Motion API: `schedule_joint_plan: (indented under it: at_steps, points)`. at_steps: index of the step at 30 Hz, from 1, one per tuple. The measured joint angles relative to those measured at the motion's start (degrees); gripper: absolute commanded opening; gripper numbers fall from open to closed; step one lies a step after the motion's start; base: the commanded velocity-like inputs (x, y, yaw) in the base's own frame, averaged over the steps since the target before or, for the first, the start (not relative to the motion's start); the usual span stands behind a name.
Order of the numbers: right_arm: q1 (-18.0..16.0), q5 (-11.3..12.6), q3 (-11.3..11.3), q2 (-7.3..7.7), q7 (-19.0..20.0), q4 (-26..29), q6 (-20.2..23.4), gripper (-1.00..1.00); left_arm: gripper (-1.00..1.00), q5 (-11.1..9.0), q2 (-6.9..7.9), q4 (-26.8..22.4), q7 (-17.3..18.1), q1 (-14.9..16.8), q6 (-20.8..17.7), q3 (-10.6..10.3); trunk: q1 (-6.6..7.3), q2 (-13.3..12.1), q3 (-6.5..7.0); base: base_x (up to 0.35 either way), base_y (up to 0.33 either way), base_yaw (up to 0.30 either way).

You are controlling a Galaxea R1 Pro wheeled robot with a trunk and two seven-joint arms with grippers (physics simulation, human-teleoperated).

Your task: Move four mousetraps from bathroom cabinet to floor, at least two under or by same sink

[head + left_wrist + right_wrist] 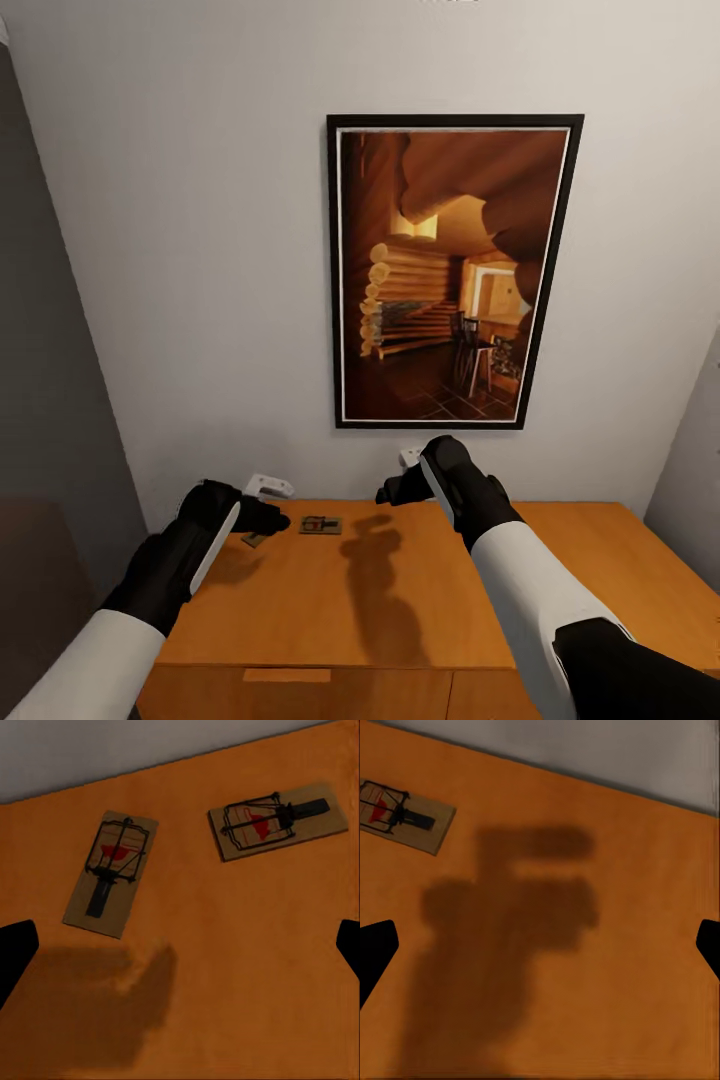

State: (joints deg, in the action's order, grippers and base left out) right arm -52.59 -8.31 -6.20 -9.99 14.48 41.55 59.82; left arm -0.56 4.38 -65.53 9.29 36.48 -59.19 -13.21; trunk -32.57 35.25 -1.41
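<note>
Two mousetraps point(109, 872) point(277, 820) lay unpicked on the cabinet point(400, 610) top, both grippers' point(268, 517) point(392, 490) jaws apart and empty, so the other two were already taken off.

Plain pale wall point(180, 250) above a wooden desk point(330, 600).
A black-framed picture point(452, 270) of a log-cabin interior hangs on it; a grey wall point(40, 380) stands left.
</note>
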Motion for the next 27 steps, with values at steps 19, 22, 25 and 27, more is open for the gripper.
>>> schedule_joint_plan:
  at_steps: [19, 22, 25, 27]
  points:
    - [0.0, -0.02, 0.08, -0.01, -0.04, -0.1, -0.01, 1.0, 1.0, 0.52, 0.75, -0.37, 3.22, 0.02, 0.18, -1.52, 0.0, 0.0, 0.17, 0.0, 0.0, -0.074]
    - [0.0, -0.03, 0.08, 0.0, -0.03, -0.1, -0.01, 1.0, 1.0, 0.58, 0.95, -0.45, 3.26, 0.02, 0.2, -1.53, 0.0, 0.0, 0.18, 0.0, 0.043, -0.005]
    - [0.0, -0.04, 0.07, 0.0, -0.02, -0.1, -0.02, 1.0, 1.0, 0.6, 1.11, -0.56, 3.28, 0.03, 0.19, -1.5, 0.0, -0.01, 0.18, 0.0, 0.16, -0.003]
    - [0.0, -0.04, 0.07, 0.01, -0.02, -0.1, -0.02, 1.0, 1.0, 0.61, 1.18, -0.61, 3.28, 0.03, 0.2, -1.45, 0.0, -0.01, 0.18, 0.0, 0.232, -0.002]
